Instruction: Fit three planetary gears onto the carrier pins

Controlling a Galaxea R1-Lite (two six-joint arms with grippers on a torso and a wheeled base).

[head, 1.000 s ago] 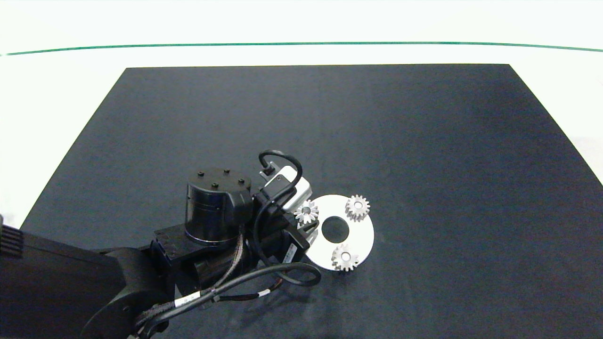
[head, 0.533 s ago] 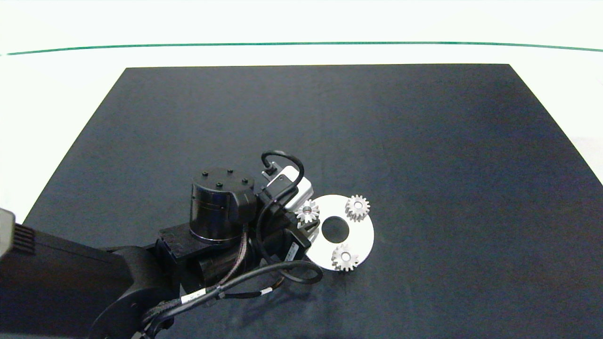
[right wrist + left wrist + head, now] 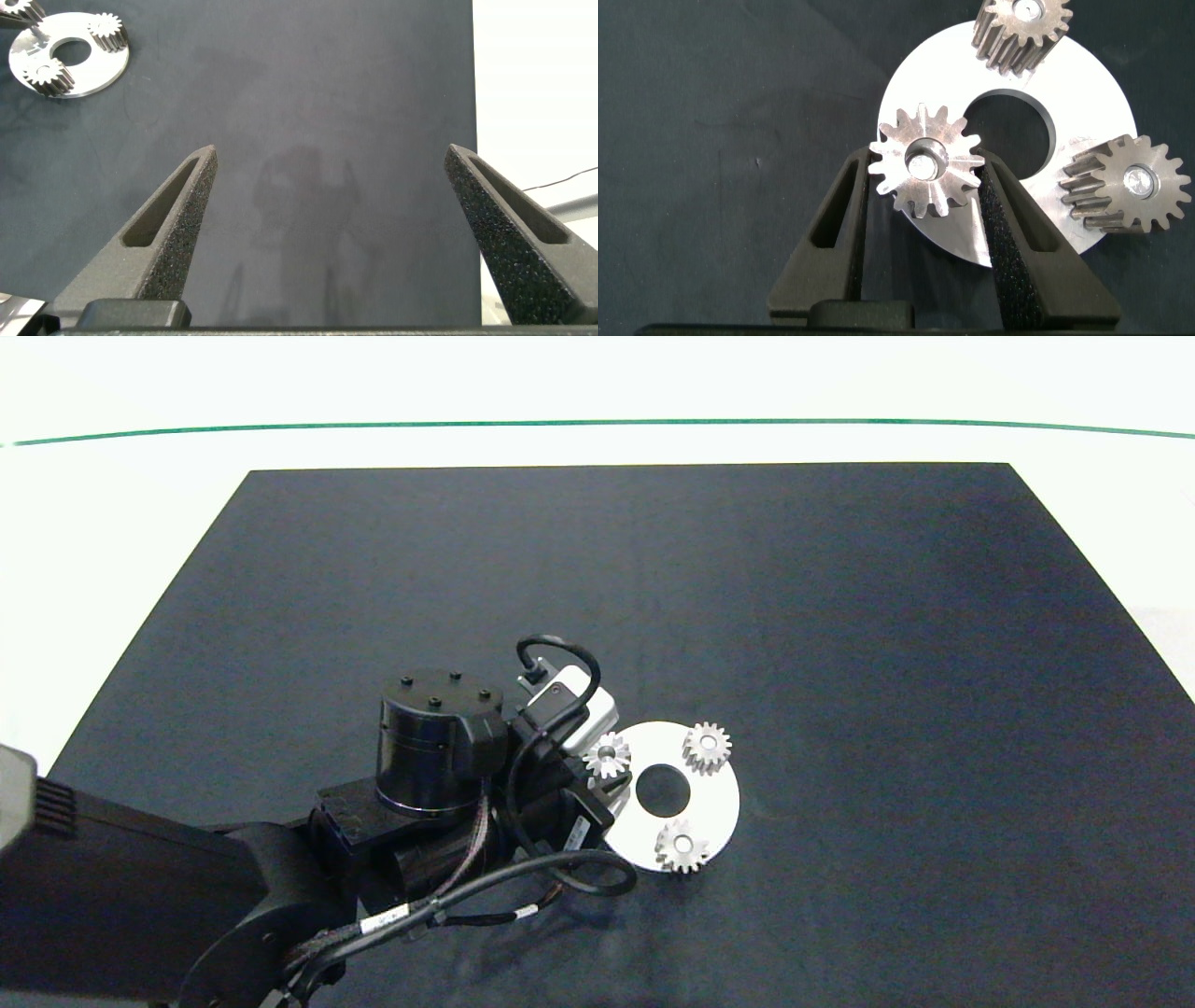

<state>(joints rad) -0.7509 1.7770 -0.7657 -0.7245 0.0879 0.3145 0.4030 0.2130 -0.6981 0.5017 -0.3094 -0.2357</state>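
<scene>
The left gripper point(image 3: 926, 191) sits at the disc's point(image 3: 714, 798) edge, its fingers point(image 3: 836, 219) closed on a gear point(image 3: 924, 161) that rests over a pin point(image 3: 922, 164); whether it is fully seated is unclear. Beyond it, two more gears point(image 3: 707, 748) point(image 3: 681, 846) sit on the disc. The right gripper point(image 3: 332, 201) hangs well apart, fingers spread wide.

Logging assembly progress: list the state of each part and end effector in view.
Gear nearest the left arm: on its pin, between the left fingers.
Far gear: seated on its pin.
Near gear: seated on its pin.
Carrier disc: flat on the mat.
Left end effector: shut on the gear.
Right end effector: open, empty.
</scene>
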